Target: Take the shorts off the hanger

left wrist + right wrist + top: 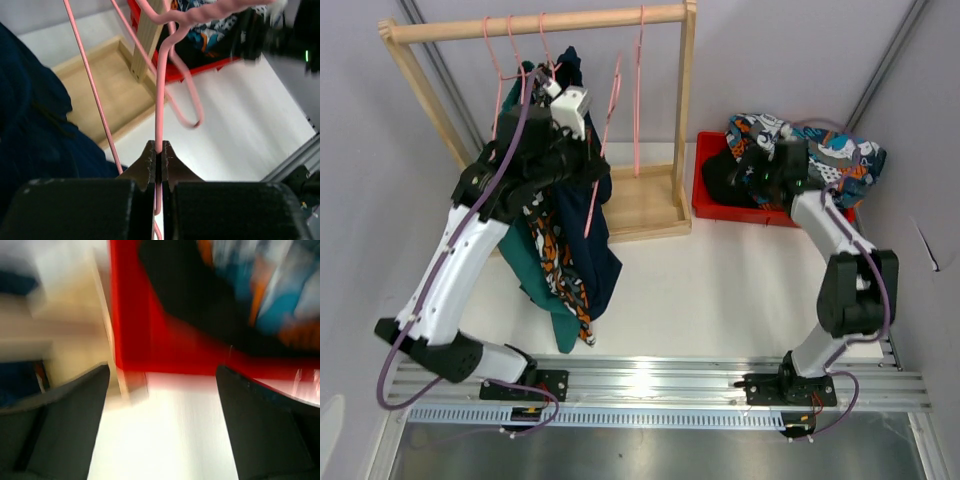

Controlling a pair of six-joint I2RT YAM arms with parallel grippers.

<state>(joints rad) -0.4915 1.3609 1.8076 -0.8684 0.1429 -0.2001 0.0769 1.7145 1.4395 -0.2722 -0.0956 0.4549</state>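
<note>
Pink hangers hang from the wooden rack (pixel 540 24). My left gripper (pixel 592 158) (pixel 160 159) is shut on the thin wire of one pink hanger (pixel 161 95), whose twisted neck shows in the left wrist view. Navy shorts (pixel 595 240) (pixel 35 125), teal-green shorts (pixel 535 265) and orange camo shorts (pixel 560 262) dangle below that arm. Black shorts (pixel 725 178) (pixel 200 295) and blue-orange-white patterned shorts (pixel 840 155) (pixel 270 285) lie in the red bin (pixel 760 214) (pixel 150 335). My right gripper (pixel 752 165) (pixel 162 415) hovers open by the bin's near left edge, holding nothing; its view is blurred.
The rack's wooden base tray (pixel 640 205) (pixel 100 85) sits just left of the red bin. One bare pink hanger hangs near the rack's right post (pixel 686 110). A metal rail (pixel 650 385) carries both arm bases at the near edge.
</note>
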